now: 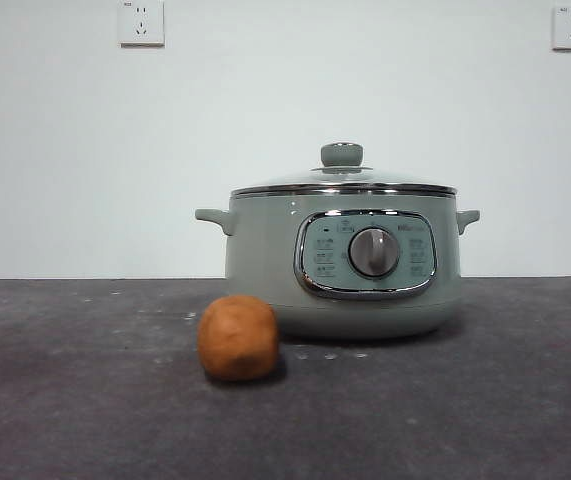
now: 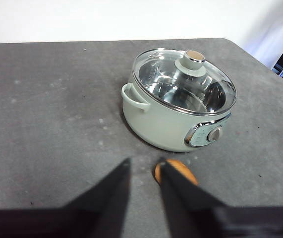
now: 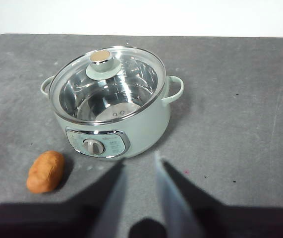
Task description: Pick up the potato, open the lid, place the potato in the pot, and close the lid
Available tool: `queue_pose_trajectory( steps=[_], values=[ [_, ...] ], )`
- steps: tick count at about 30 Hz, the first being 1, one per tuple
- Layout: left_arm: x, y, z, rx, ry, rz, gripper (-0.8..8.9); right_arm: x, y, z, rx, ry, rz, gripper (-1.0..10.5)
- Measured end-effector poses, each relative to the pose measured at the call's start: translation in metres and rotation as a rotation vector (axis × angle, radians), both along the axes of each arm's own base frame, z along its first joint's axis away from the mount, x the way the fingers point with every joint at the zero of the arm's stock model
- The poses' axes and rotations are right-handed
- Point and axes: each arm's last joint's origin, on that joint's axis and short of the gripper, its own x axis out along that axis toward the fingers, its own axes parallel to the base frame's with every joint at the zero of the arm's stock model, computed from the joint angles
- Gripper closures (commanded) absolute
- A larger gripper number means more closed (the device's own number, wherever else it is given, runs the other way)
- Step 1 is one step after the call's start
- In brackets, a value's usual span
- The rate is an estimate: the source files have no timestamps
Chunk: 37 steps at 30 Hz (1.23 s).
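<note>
Dark grey, speckled matte surface is carrying everything, under a pale wall with two white sockets.

Wide sage-green electric cooker pot is sitting upright mid-surface, dial panel facing the front camera. That is leaving both side handles and the top open to reach from above.

Shallow domed clear-glass lid with chrome rim and pale-green knob is sitting closed on the pot. Steel interior is showing through it, nothing visible inside. Knob is standing proud, likely the grip point for opening.

Rounded orange-brown potato is lying on the surface just in front of the pot, off to one side of the dial and apart from it, free to be picked first.

Left tool is hovering above the surface near the potato, jaws parted, grasping nothing. Judging it best placed for the pick.

Right tool is hovering on the dial side of the pot, jaws parted, also grasping nothing.
</note>
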Motion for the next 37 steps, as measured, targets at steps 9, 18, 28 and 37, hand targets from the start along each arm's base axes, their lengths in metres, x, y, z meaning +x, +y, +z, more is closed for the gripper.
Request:
queue_pose_trajectory(
  steps=[9, 18, 28, 37],
  values=[
    [0.001, 0.000, 0.004, 0.000, -0.002, 0.000, 1.71, 0.004, 0.000, -0.001, 0.010, 0.017, 0.008, 3.2],
    [0.002, 0.000, 0.006, 0.000, 0.004, -0.001, 1.72, 0.009, 0.003, -0.002, 0.053, 0.046, 0.072, 3.2],
    [0.007, 0.000, 0.005, 0.000, 0.022, -0.001, 1.72, 0.046, 0.023, -0.006, 0.189, 0.161, 0.302, 3.2],
    [0.008, 0.000, 0.005, 0.000, 0.026, -0.001, 1.72, 0.089, 0.089, -0.029, 0.118, 0.312, 0.437, 3.2]
  ],
)
